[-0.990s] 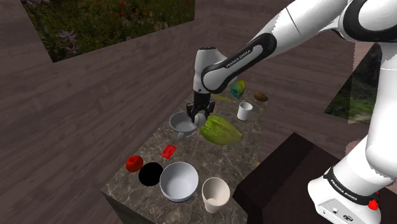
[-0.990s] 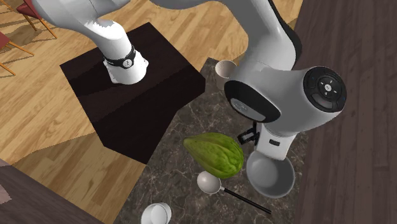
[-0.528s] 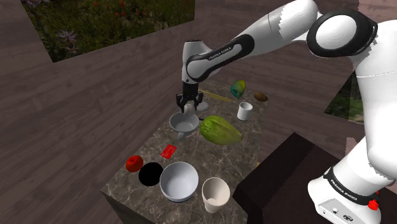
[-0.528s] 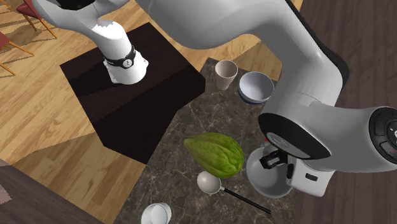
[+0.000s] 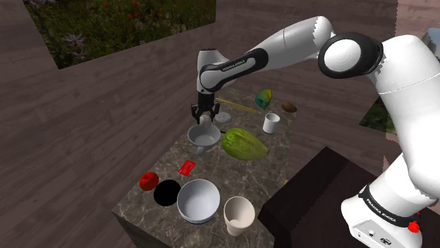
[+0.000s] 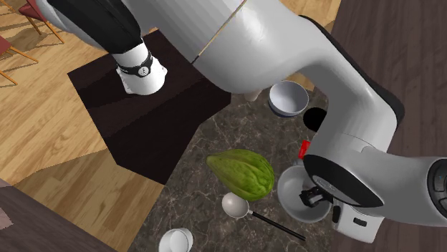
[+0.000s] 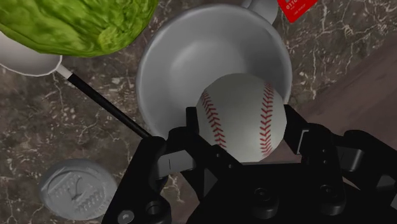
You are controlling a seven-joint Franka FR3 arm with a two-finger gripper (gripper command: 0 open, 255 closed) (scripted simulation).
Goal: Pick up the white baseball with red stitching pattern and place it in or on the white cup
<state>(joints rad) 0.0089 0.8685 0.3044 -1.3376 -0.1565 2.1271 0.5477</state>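
Pincer (image 7: 242, 127) clamped on ball (image 7: 236, 102); arm has swung across, so ball now hangs over cup (image 7: 184, 57). Carry looks done; lowering and release remain.

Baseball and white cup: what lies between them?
Nothing. In the wrist view the baseball, clasped by the gripper, hangs right over the cup, whose mouth is open, no object between.

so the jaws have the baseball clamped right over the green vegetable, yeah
Not quite. The jaws do have the baseball clamped, but it hangs over the white cup, not the green vegetable, which lies beside the cup. The wrist view shows this.
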